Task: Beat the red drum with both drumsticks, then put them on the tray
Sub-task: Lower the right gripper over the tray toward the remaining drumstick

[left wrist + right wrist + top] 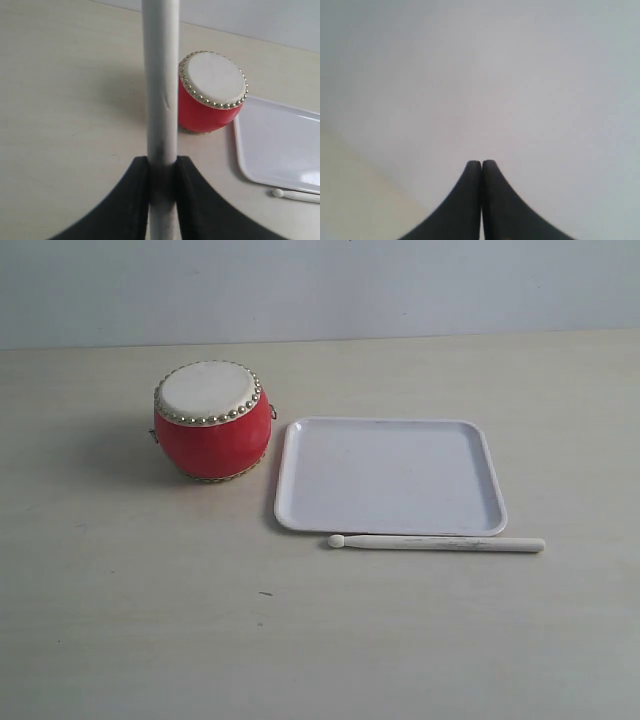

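Nearby, loose drumstick (437, 543) beside the tray (390, 480) — red drum (212, 435) apart.

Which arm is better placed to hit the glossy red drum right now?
Left. The left fingers grip a pale wooden drumstick, with the glossy red barrel drum just ahead; the right fingers are shut and empty.

Red drum (211, 422) stands beside white tray (390, 476); one drumstick (437, 543) lies alongside, second drumstick (160, 90) clamped.

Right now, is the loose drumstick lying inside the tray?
No, the drumstick lies on the table just outside the rim of the tray, not within it.
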Motion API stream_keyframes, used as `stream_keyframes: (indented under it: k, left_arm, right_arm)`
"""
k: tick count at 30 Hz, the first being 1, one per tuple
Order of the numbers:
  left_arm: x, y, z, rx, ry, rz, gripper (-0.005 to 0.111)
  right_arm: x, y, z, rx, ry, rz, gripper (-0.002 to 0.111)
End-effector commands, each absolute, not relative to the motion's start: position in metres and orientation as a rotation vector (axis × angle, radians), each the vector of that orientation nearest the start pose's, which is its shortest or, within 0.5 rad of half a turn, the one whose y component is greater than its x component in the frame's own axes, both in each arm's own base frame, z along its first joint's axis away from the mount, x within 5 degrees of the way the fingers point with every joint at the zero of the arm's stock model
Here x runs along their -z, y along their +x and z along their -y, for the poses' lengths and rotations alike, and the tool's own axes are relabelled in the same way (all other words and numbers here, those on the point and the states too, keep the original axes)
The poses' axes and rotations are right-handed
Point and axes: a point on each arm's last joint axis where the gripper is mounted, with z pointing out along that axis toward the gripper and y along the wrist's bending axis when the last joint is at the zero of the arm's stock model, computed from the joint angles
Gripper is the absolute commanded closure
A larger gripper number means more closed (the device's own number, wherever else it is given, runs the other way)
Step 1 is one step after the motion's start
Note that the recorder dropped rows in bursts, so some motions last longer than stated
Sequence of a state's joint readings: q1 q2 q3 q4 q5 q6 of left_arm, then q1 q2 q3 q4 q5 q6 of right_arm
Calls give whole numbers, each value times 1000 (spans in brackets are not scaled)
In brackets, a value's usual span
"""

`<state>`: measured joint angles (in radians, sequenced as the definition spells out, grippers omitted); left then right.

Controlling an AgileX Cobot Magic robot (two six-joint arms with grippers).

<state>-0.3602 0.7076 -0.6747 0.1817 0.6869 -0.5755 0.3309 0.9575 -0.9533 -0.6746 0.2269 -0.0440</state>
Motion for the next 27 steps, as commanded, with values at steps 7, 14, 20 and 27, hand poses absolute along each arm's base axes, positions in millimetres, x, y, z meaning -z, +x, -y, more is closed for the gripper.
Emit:
stream_keyframes:
  k: [7,14,20,27]
  left_arm:
    - [-319,128,37,323,-143,-2193,107]
    - [-319,128,37,323,-143,-2193,107]
    - [-319,128,37,323,-143,-2193,107]
    - [-319,128,37,323,-143,-2193,107]
  right_arm:
    - [-346,213,-88,110,-1200,-2196,108]
    - [-316,228,-94,61,-1183,-2484,108]
    - [-280,253,-106,40,-1209,-2604,108]
    - [-241,275,-125,-108,-1273,-2620,93]
